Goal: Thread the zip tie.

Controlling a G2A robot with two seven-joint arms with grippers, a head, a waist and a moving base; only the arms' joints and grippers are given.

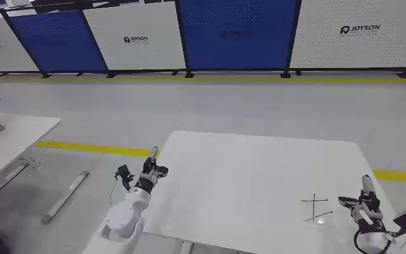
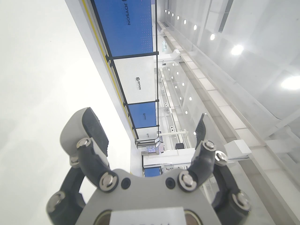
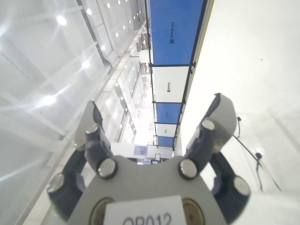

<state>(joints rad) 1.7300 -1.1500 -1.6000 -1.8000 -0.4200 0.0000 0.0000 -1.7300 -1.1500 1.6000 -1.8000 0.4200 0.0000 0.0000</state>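
Note:
Thin black zip ties (image 1: 315, 200) lie on the white table (image 1: 254, 184) near its front right corner: two cross each other and a third (image 1: 318, 216) lies slanted just in front of them. In the right wrist view the zip ties (image 3: 248, 152) rest on a glossy clear sheet. My right gripper (image 1: 355, 193) hangs open just right of the ties, with nothing between its fingers (image 3: 220, 108). At the table's left edge, far from the ties, my left gripper (image 1: 151, 162) is open and empty, its pads (image 2: 93, 127) spread wide.
A second white table (image 1: 19, 133) stands at the far left, with a grey bar (image 1: 63, 197) lying on the floor between the tables. A yellow floor line (image 1: 95, 148) and blue and white partition panels (image 1: 235, 35) lie beyond.

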